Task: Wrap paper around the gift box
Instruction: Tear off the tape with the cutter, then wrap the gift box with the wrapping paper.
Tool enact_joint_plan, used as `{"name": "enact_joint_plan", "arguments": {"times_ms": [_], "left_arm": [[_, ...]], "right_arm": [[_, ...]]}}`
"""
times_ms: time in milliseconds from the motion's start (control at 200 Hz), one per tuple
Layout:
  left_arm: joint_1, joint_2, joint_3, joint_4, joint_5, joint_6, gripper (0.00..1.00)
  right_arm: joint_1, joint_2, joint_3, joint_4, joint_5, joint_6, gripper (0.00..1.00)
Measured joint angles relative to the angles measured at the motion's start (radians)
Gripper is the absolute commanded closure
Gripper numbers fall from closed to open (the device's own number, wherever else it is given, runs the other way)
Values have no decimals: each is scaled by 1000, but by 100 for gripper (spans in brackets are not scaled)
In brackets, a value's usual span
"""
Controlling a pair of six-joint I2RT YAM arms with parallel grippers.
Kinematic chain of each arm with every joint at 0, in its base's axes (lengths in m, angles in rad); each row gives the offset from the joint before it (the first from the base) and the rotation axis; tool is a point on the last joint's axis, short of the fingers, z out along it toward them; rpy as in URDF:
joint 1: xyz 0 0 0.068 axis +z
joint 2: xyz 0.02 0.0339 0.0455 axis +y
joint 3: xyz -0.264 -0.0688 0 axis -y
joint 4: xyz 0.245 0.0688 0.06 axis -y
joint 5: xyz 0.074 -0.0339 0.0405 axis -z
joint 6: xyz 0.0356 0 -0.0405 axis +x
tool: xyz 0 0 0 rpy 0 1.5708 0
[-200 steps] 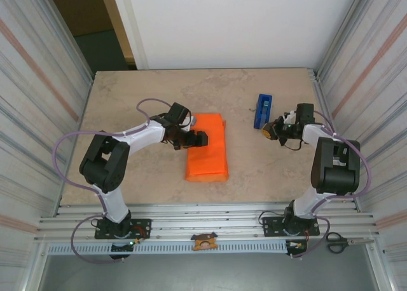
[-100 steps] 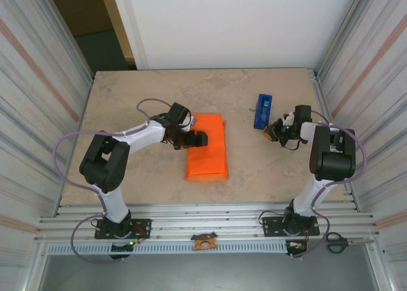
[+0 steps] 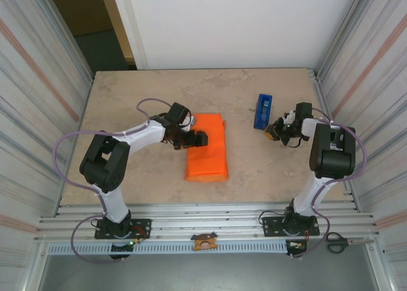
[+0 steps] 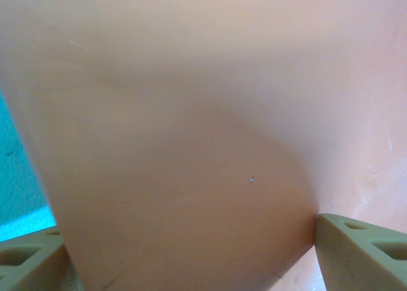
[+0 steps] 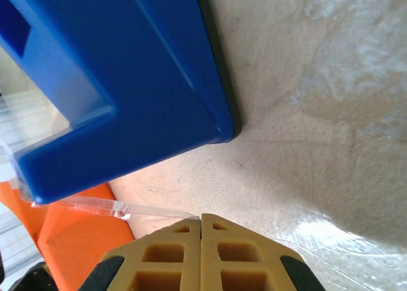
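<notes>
The orange paper (image 3: pixel 207 148) lies folded into a long bundle in the middle of the table. The gift box is hidden. My left gripper (image 3: pixel 198 138) rests on the bundle's left part, reaching in from the left. In the left wrist view the paper (image 4: pixel 191 113) bulges between the wide-apart fingertips (image 4: pixel 346 240) of the open left gripper (image 4: pixel 181 237). My right gripper (image 3: pixel 272 130) sits just right of the blue tape dispenser (image 3: pixel 261 110). In the right wrist view the right gripper (image 5: pixel 201 218) is shut on the end of a clear tape strip (image 5: pixel 127 208) coming off the dispenser (image 5: pixel 127 68).
Corrugated metal walls close in the table (image 3: pixel 140 100) on the left and right. Scissors (image 3: pixel 337 242) lie on the rail by the right arm's base. A corner of the paper (image 5: pixel 70 240) shows beyond the dispenser in the right wrist view.
The right arm's gripper has moved lower beside the dispenser. The left arm and the paper have stayed put.
</notes>
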Motion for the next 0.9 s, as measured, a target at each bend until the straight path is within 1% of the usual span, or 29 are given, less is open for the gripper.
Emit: {"name": "enact_joint_plan", "arguments": {"times_ms": [155,311,436,586,661,752,897], "left_arm": [[0,0,0,0,0,0,15],[0,0,0,0,0,0,15],[0,0,0,0,0,0,15],[0,0,0,0,0,0,15],[0,0,0,0,0,0,15],[0,0,0,0,0,0,15],[0,2,0,0,1,0,15]], "right_arm": [[-1,34,1,-75,33,-3,100],[0,25,-4,-87,29,-4,100],[3,-80,-28,-145,7,-36,100],[14,-244,2,-263,-84,-131,100],[38,-283,37,-335,-117,-185,100],[77,-295,82,-407,-158,-239,100],[176,-281,168,-517,-206,-323,100]]}}
